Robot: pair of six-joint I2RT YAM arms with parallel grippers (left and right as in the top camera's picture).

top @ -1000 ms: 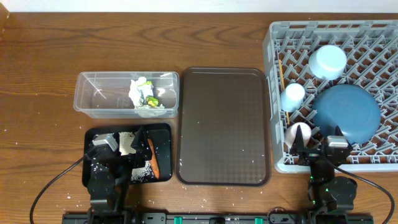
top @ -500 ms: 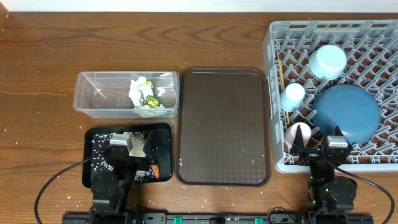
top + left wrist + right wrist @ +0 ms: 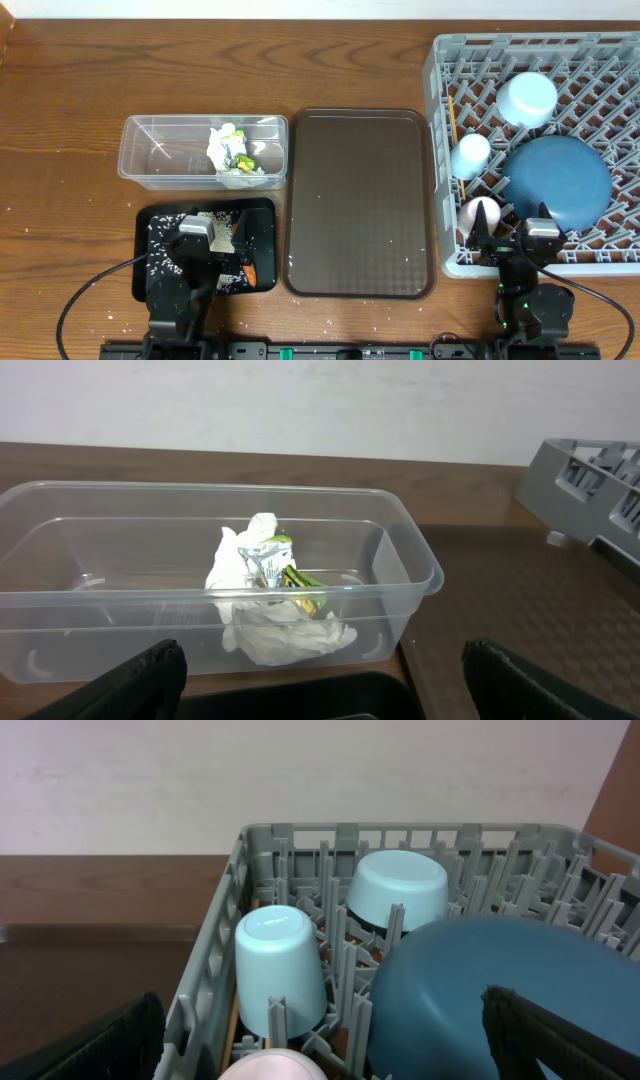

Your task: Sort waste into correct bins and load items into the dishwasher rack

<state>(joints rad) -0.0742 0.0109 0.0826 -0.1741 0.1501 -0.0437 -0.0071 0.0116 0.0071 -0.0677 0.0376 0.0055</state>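
The clear tub [image 3: 150,160] holds the crumpled tissue with green scraps [image 3: 229,148]. In front of it the black tray [image 3: 262,215] carries rice grains [image 3: 160,250] and an orange carrot [image 3: 250,271], half covered by my left arm. My left gripper [image 3: 205,225] hangs open and empty over the black tray, facing the tub [image 3: 400,560] and tissue [image 3: 270,600]. The grey rack [image 3: 438,150] holds the blue plate [image 3: 556,182], pale bowl [image 3: 527,99], light-blue cup [image 3: 470,154], pinkish cup [image 3: 480,214] and chopsticks [image 3: 452,118]. My right gripper [image 3: 510,228] stands open and empty at the rack's front edge.
A large brown serving tray [image 3: 360,200] lies between the bins and the rack. Stray rice grains dot the wooden table around the black tray. The rack's corner [image 3: 590,470] shows at the right of the left wrist view.
My left arm has shifted right and squared up over the black tray, now covering most of the carrot. The right arm and the rack's contents have not moved.
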